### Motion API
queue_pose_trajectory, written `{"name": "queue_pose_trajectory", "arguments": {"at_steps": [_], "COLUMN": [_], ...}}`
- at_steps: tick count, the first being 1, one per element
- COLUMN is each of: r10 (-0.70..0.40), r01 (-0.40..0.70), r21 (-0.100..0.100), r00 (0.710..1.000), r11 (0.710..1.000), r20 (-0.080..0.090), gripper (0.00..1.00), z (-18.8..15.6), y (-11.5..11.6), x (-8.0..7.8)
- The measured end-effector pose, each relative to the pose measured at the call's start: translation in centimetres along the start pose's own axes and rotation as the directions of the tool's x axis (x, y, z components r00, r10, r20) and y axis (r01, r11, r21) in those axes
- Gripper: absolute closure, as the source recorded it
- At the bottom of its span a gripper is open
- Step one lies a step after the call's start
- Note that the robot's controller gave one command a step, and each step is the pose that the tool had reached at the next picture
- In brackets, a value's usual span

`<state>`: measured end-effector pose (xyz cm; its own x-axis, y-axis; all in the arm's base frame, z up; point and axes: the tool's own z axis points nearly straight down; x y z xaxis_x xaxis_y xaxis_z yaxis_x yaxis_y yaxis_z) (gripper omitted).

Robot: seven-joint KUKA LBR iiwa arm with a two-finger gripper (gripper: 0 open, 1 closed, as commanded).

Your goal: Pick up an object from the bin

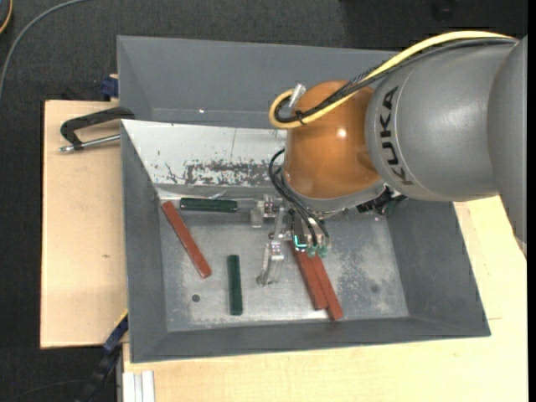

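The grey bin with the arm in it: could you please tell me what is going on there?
A KUKA arm reaches into the grey bin, its gripper low near the middle of the floor, between a dark green stick and red-brown sticks. A second green stick and another red-brown stick lie farther off. All lie flat; nothing is lifted.

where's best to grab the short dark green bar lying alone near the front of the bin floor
Likely at mid-length of the dark green bar, pinching across its narrow width from straight above: it lies flat, with bare bin floor along both long sides.
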<state>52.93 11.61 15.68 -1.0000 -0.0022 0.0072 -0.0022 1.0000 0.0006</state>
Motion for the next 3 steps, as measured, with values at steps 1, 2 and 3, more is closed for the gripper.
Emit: {"name": "queue_pose_trajectory", "arguments": {"at_steps": [1,2,3], "r10": [-0.471,-0.836,-0.995], "r01": [0.471,0.836,0.995], "r21": [0.001,0.008,0.010], "r00": [0.882,0.548,0.098], "r11": [0.882,0.548,0.098], "r20": [0.002,0.010,0.006], "gripper": [0.00,0.00,0.00], "z": [8.8,5.6,5.3], "y": [3.5,4.5,6.4], "x": [2.8,2.6,1.4]}}
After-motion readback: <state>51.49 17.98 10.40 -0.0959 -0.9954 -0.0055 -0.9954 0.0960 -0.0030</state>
